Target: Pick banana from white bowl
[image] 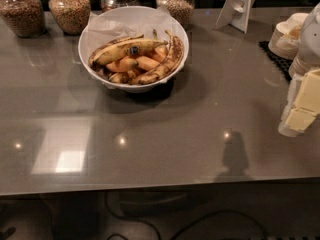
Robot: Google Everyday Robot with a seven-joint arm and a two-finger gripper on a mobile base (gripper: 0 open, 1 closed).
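1 white bowl (125, 87), 1 stickered banana (118, 52), 1 browner banana (168, 64), 4 jars (70, 9), 1 gripper (304, 106) at right edge

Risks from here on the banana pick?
1. The banana rests on orange pieces and next to a browner banana. A grasp might catch or drag those too.
2. The gripper is at the table's right edge, far from the bowl. A low approach could shove the bowl towards the jars behind it.
3. The paper liner could lift with the banana.
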